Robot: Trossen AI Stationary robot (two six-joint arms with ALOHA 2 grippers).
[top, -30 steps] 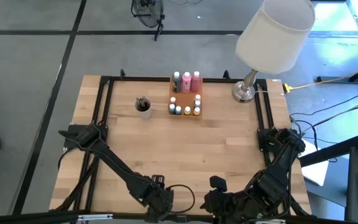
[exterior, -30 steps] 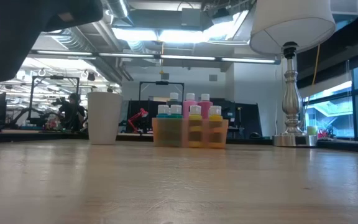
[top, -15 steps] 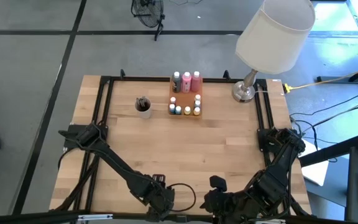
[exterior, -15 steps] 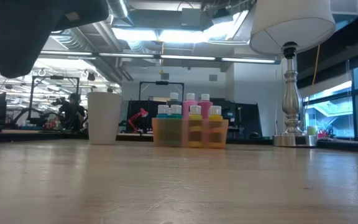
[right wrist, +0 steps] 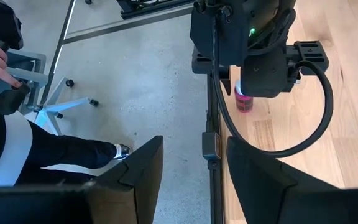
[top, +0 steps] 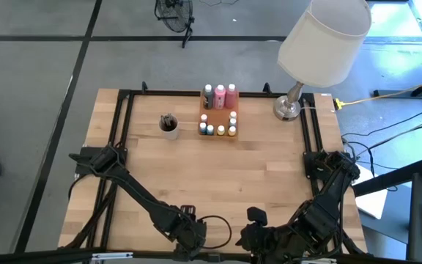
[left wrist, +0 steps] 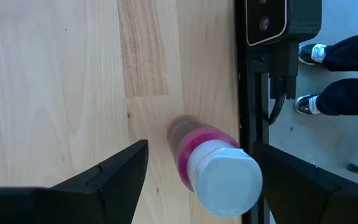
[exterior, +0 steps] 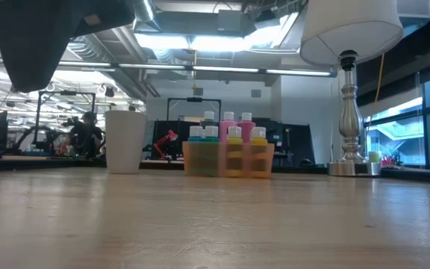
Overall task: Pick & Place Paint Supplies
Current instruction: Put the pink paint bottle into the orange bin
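Pink bottle (left wrist: pixel 213 165) upright at tabletop's near edge, directly under left gripper (left wrist: pixel 197 171), fingers apart astride cap; right gripper (right wrist: pixel 188 168) parted, empty.

Near the bottom edge of the high view: left gripper (top: pixel 189 246) and right gripper (top: pixel 258 242), fingers out of sight there. Pink squeeze bottle (left wrist: pixel 213 168) blurred in the left wrist view, base indistinct; in the low view only a sliver at the left edge. Paintbrushes (top: pixel 168 119) in the grey cup (top: pixel 169 126) too small to count. Lamp (exterior: pixel 349 45) shade cropped at the top. Person (right wrist: pixel 17 124) by the desk cut off, only limbs visible.
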